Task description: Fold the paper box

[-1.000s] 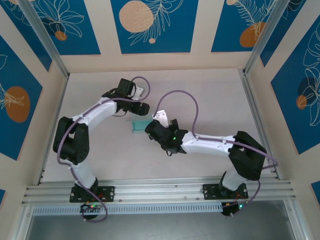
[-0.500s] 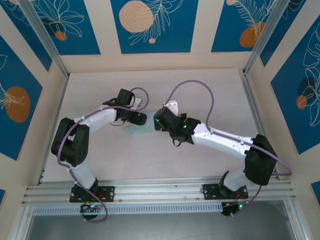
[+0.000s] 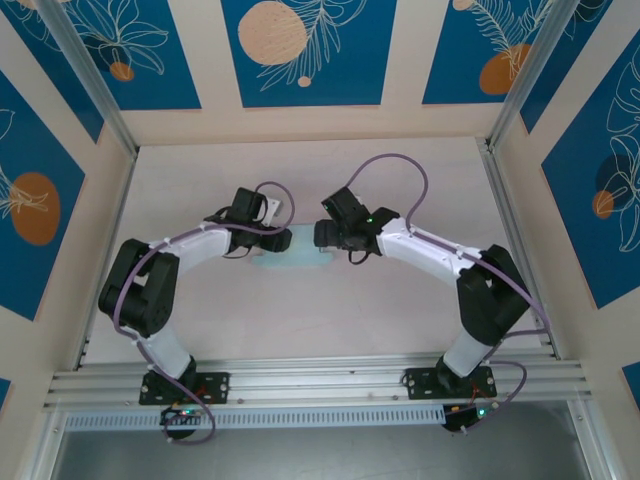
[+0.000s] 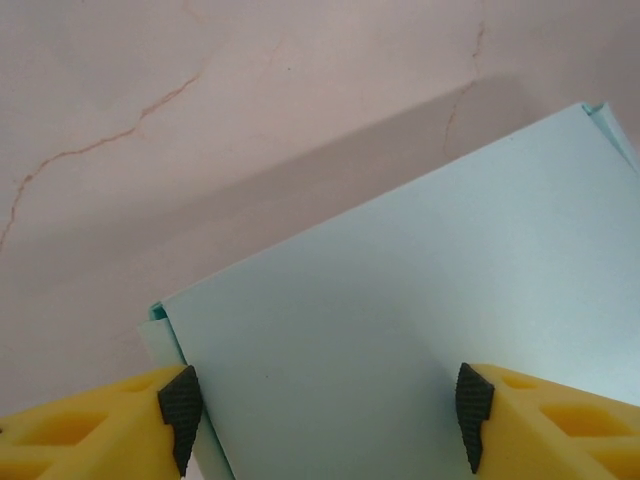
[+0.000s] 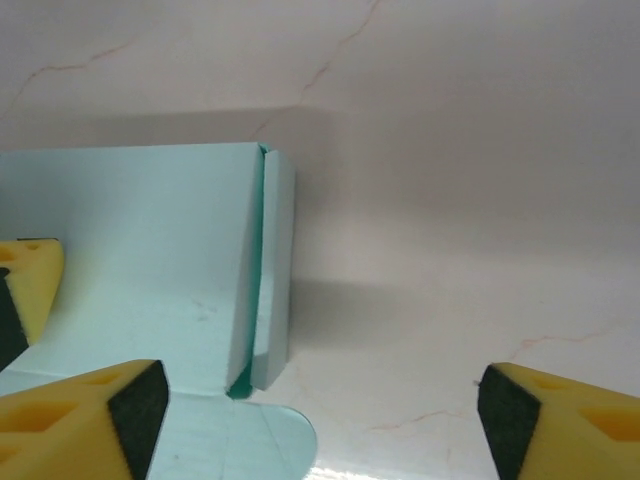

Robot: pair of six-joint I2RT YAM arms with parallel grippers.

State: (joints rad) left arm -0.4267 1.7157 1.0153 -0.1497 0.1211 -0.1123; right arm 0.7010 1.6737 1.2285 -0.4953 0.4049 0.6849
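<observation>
Closing the paper box (image 3: 286, 264) is the step in hand, as judged from its position at the middle of the surface (image 3: 300, 330), between the left gripper (image 3: 283, 240) and the right gripper (image 3: 322, 236). The box's broad top panel (image 4: 400, 290) is spanned by the left gripper, whose jaws are spread wide. One pad (image 4: 180, 405) is set at the box's side edge and the other over the panel; nothing is clamped. The right gripper is likewise spread wide and empty, with one finger (image 5: 135, 400) over the box's near corner and the other above bare surface. A narrow end flap (image 5: 275, 250) is seen folded upright, and a rounded tab (image 5: 275, 440) lies flat beside it. The body is best pinned by the left gripper while flap and tab are pushed in slowly, since thin card is likely to buckle or slide. The enclosure is walled with blue panels (image 3: 308, 50) bearing orange discs and is framed by metal rails (image 3: 320, 380). The surface is pale, smooth and faintly veined.
</observation>
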